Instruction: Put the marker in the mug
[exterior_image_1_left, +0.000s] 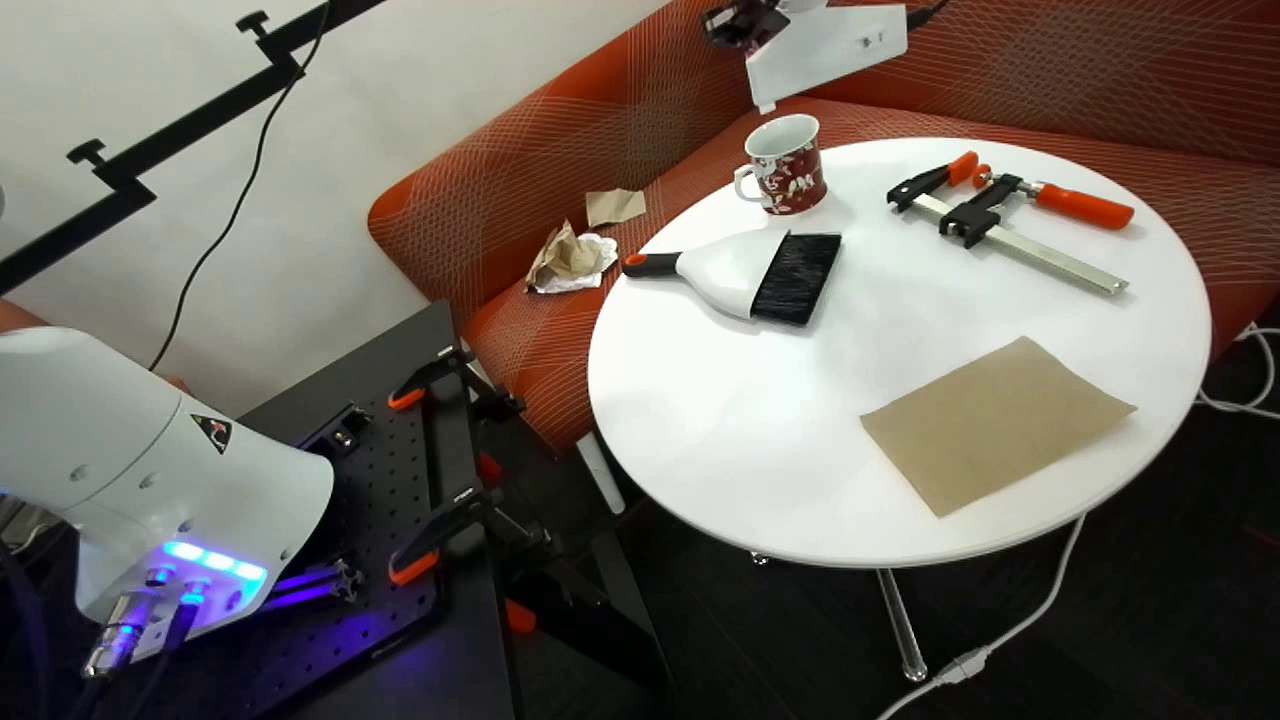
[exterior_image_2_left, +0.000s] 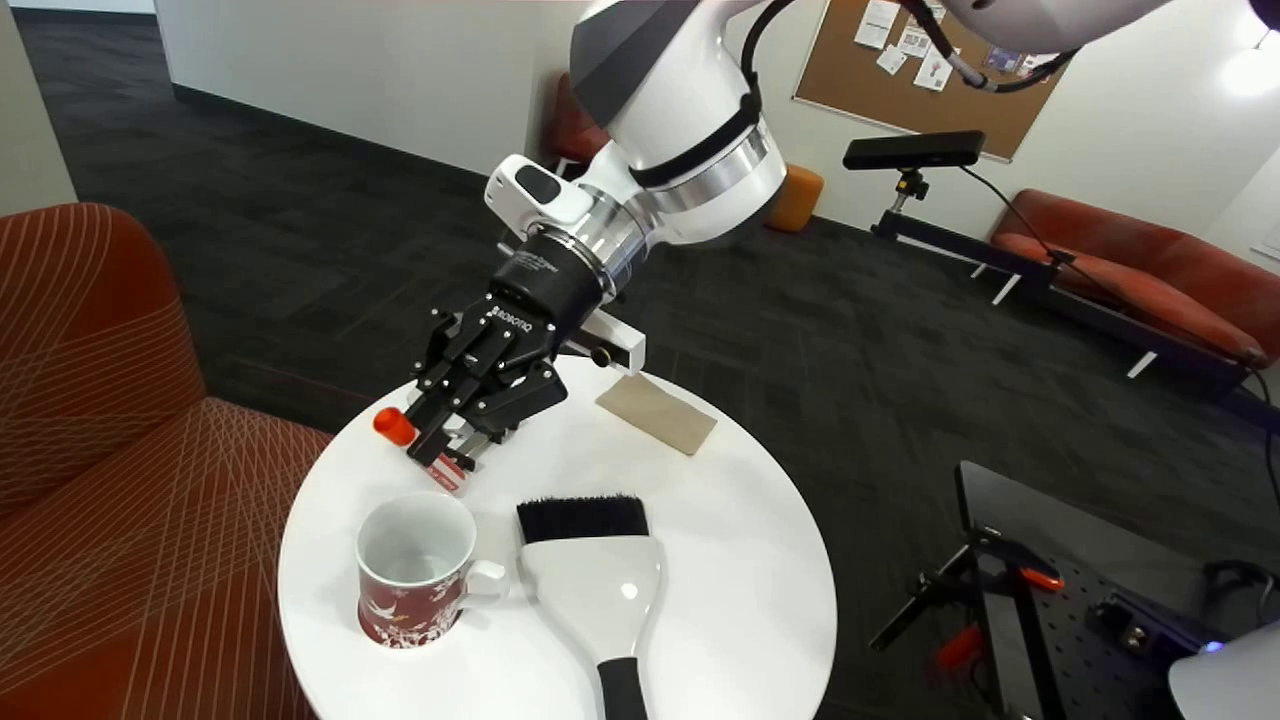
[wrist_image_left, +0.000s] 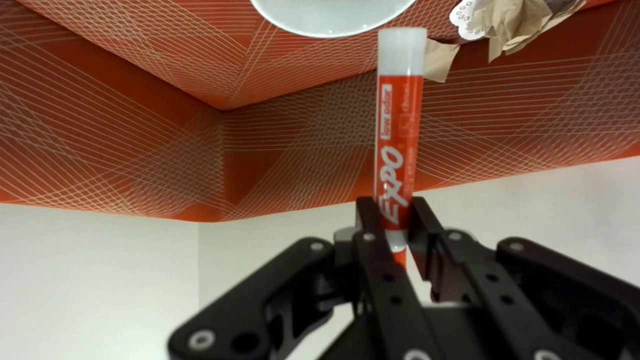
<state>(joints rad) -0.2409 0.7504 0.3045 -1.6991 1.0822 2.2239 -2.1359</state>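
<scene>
The marker is red-orange with a white end and EXPO lettering. My gripper is shut on its lower part in the wrist view, with the white end sticking out past the fingertips. In an exterior view the gripper holds the marker tilted, above and beyond the mug. The dark red mug with a white pattern stands upright at the table's edge. It also shows in an exterior view, and its white rim shows at the top of the wrist view. The marker is apart from the mug.
A white brush with black bristles lies beside the mug on the round white table. A red-and-black clamp and a tan sheet also lie on it. A red patterned bench with crumpled paper borders the table.
</scene>
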